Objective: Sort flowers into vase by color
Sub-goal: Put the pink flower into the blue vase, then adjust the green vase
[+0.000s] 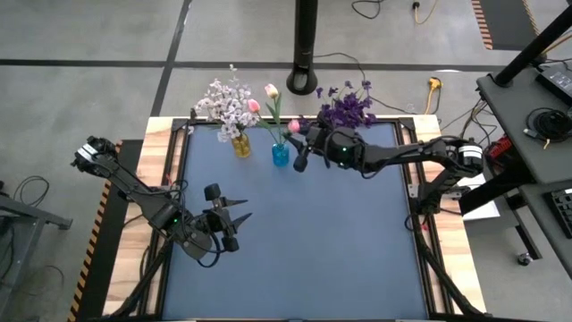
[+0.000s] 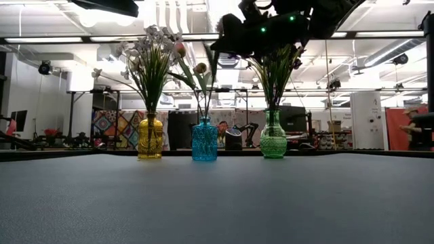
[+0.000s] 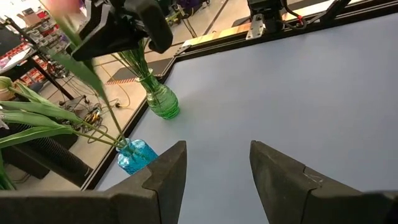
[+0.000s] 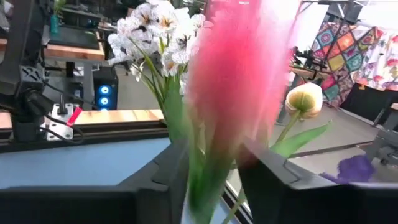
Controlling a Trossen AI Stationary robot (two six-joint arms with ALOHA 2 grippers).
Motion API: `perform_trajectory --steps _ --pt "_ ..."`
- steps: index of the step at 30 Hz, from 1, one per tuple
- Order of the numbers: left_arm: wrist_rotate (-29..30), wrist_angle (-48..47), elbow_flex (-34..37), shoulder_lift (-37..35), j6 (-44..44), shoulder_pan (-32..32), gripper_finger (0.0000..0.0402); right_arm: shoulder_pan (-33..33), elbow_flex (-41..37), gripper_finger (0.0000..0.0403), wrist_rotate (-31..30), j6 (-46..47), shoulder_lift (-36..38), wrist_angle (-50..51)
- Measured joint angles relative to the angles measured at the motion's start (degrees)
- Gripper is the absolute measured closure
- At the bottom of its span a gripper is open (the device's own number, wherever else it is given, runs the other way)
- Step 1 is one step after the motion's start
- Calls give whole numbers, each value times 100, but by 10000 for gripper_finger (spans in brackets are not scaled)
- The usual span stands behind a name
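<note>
Three glass vases stand along the far edge. The yellow vase (image 1: 241, 145) holds white-lavender sprigs (image 1: 223, 100). The blue vase (image 1: 281, 154) (image 3: 135, 154) holds pink tulips (image 1: 272, 91). The green vase (image 2: 272, 144) (image 3: 163, 102) holds dark purple blooms (image 1: 349, 109). My right gripper (image 1: 302, 143) (image 4: 214, 177) is above the blue vase, opening to let go of another pink tulip (image 4: 239, 74). My left gripper (image 1: 239, 216) (image 3: 217, 168) hangs open over the table's left half and holds nothing. My right gripper's two fingers stand apart around the pink tulip's green stem (image 4: 208, 180), just below the bud (image 1: 293, 126). It reaches in from the table's right, and the bud stands out past the fingertips. In the left wrist view the stem (image 3: 93, 78) slants down into the blue vase.
The blue tabletop (image 1: 340, 241) lies bare in front of the vases. A wooden rim (image 1: 156, 134) and black frame bars border the table. A black post (image 1: 306, 45) stands on the floor behind the far edge.
</note>
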State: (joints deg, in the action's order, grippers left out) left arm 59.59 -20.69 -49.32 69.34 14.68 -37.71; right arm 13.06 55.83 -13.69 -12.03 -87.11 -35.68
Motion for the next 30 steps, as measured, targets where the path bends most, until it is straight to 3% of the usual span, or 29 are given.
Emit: perform_trajectory --steps 10,30 --pt "-1 6 0 0 2 2 242 -42 0 211 -6 -1 245 341" --pt "153 10 0 0 2 4 242 -414 291 144 -69 -259 1390 787"
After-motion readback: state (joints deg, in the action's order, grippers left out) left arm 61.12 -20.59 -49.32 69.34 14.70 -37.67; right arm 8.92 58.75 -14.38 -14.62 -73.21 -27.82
